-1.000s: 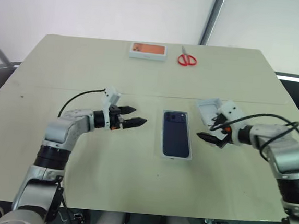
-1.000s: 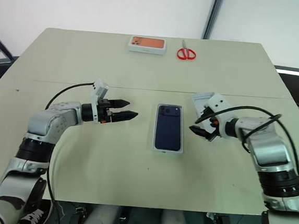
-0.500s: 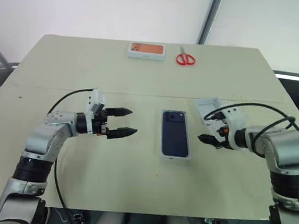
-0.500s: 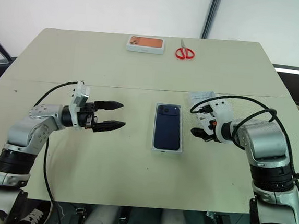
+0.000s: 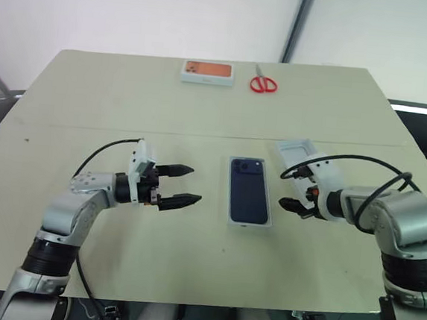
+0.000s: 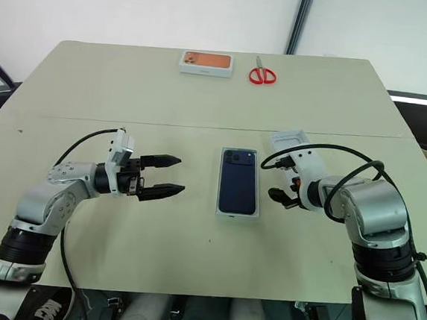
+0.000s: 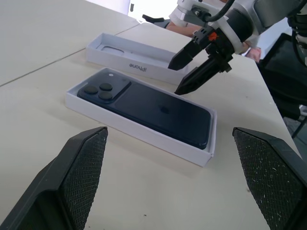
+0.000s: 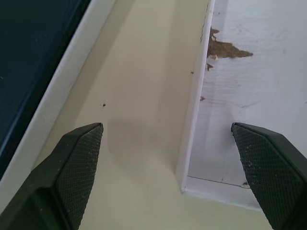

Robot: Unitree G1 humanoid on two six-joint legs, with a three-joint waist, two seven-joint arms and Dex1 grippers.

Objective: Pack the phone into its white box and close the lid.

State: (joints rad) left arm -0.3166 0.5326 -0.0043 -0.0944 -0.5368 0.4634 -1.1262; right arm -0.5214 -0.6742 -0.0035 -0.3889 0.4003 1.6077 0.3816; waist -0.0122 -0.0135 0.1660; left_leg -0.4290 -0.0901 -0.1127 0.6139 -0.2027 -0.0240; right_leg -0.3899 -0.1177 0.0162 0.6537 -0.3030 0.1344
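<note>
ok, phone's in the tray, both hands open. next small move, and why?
Probably bring the right hand onto the lid and close on its near edge. The phone already lies in the white box, the lid sits open-side up beside it, uncovered, and that hand is closest.

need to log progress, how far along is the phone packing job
Done: the dark navy-blue phone lies back-up in the shallow white box. In hand: nothing; the left gripper and right gripper flank the box, both with open jaws. Left: the white lid lies open side up on the beige table beside the box, near the right gripper; it must go on.
</note>
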